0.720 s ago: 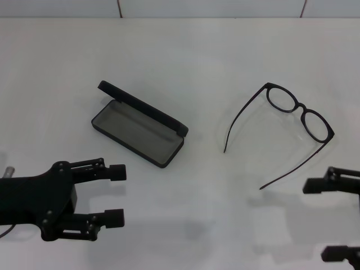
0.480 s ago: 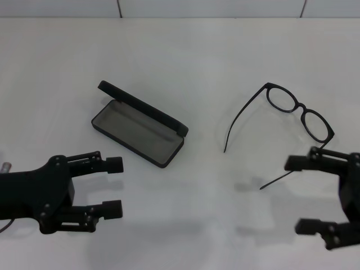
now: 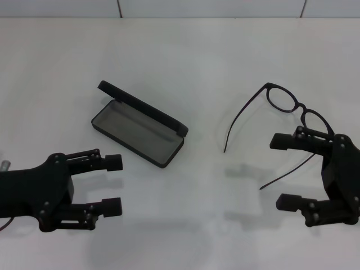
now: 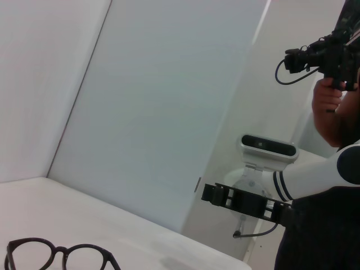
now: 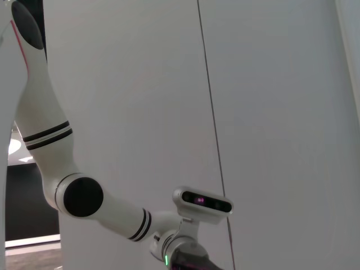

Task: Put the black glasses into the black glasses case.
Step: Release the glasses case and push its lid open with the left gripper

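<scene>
The black glasses (image 3: 298,110) lie on the white table at the right with both temple arms spread toward me; their lenses also show in the left wrist view (image 4: 62,255). The black glasses case (image 3: 138,125) lies open at centre-left, lid tipped back, grey lining showing. My right gripper (image 3: 282,172) is open, hovering over the near end of the glasses' right temple arm, holding nothing. My left gripper (image 3: 113,185) is open and empty at the lower left, in front of the case.
A white wall with seams runs along the table's far edge (image 3: 180,17). In the left wrist view my right arm (image 4: 292,180) shows across the table, with a person holding a camera (image 4: 329,62) behind it.
My right gripper has come in from the lower right edge, moving up and left over the glasses' near temple arm. My left gripper has barely moved. Glasses and case have not moved.
</scene>
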You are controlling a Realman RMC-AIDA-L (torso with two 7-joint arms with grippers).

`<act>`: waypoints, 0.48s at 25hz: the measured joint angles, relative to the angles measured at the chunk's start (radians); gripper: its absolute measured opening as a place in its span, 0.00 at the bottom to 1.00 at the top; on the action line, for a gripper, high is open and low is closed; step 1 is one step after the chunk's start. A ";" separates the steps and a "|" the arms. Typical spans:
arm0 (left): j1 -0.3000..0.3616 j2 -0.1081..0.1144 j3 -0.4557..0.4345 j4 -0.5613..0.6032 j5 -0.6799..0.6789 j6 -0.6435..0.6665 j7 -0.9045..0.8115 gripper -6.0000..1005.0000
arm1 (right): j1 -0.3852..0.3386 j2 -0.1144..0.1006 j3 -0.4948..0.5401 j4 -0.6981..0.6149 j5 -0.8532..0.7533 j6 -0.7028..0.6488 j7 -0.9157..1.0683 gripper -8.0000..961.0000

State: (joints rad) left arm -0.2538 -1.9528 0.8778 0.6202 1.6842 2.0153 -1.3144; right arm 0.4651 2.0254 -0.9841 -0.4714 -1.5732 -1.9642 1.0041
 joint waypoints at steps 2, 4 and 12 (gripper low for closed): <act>-0.001 0.000 0.000 0.000 0.000 0.000 0.000 0.84 | 0.000 0.000 0.000 0.003 0.007 0.001 -0.001 0.91; -0.003 0.000 -0.001 0.000 0.000 0.000 0.000 0.84 | 0.001 0.000 0.000 0.003 0.009 0.003 -0.001 0.91; -0.005 0.000 -0.014 0.000 0.000 0.000 -0.001 0.84 | -0.001 0.001 -0.001 0.004 0.009 0.005 -0.002 0.91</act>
State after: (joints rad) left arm -0.2593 -1.9529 0.8637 0.6197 1.6843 2.0157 -1.3151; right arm 0.4644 2.0263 -0.9848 -0.4677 -1.5643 -1.9588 1.0023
